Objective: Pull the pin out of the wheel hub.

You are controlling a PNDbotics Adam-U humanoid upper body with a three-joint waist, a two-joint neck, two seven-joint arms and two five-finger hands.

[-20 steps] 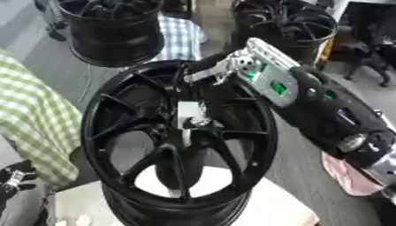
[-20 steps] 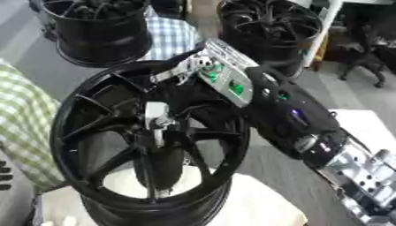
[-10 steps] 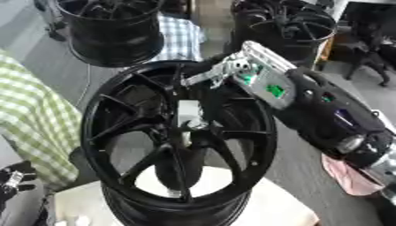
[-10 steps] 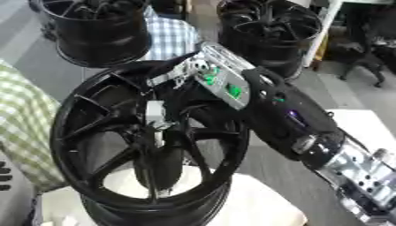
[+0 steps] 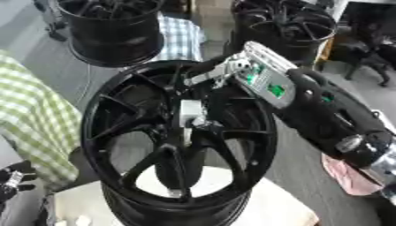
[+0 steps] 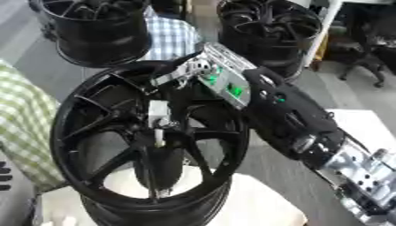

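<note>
A black spoked wheel (image 5: 108,132) stands tilted on a white surface in the middle of the view. At its hub sits a white pin (image 5: 189,111) with a blocky head and a thin pale shaft below it. My right hand (image 5: 259,78) comes in from the right over the wheel's upper rim. Its silver fingers (image 5: 207,76) stretch out towards the hub, ending just above the pin and apart from it. They hold nothing. My left hand (image 5: 11,183) rests at the lower left corner, fingers pointing right, away from the wheel.
Two more black wheels (image 5: 112,26) (image 5: 282,24) stand at the back. A green checked cloth (image 5: 31,114) lies left of the wheel and a blue checked cloth (image 5: 179,33) behind it. A pink cloth (image 5: 348,176) lies at the right under my arm.
My right hand has crept slightly down and left, closer to the hub. The wheel, the pin and my left hand have stayed put.
</note>
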